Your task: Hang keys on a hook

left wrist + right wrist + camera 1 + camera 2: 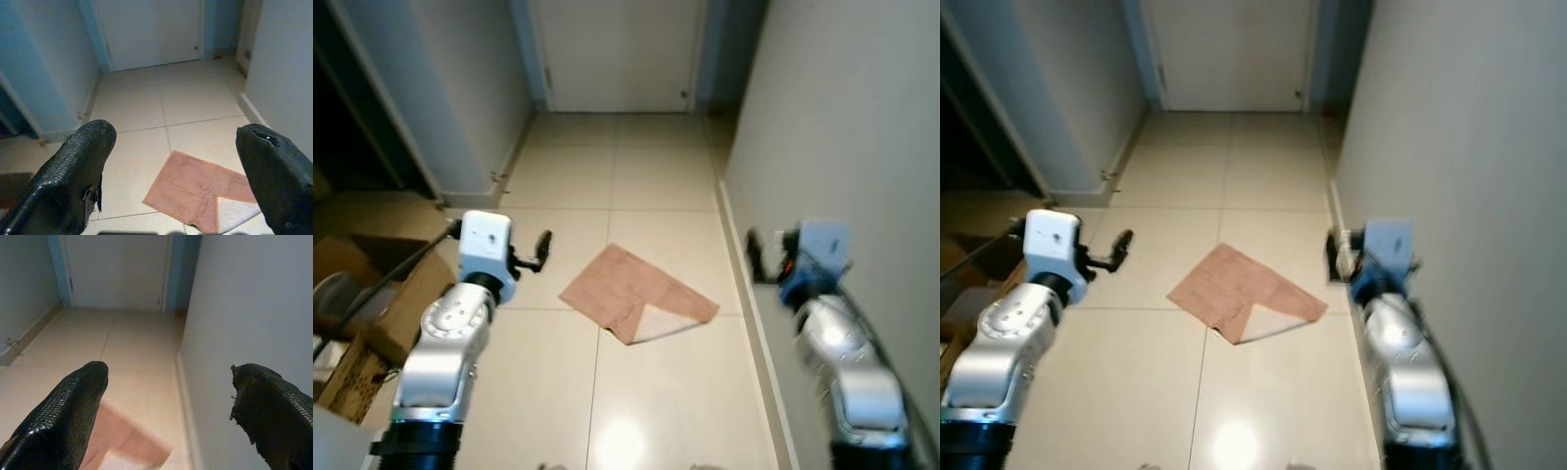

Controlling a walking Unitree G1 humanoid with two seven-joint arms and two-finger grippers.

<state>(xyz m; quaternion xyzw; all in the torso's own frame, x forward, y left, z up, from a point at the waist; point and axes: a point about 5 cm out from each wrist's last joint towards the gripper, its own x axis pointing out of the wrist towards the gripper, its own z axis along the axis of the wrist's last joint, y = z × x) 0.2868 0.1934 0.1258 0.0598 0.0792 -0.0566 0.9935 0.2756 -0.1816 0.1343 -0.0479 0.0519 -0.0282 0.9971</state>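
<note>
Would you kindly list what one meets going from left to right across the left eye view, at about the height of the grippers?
Cardboard boxes → left gripper, open → pink cloth on the tiled floor → right gripper, open → grey wall.

No readable text, labels, brands, numbers or signs anywhere: none on door (617, 49), walls, floor tiles, pink cloth (636, 292) or cardboard boxes (372, 313).
</note>
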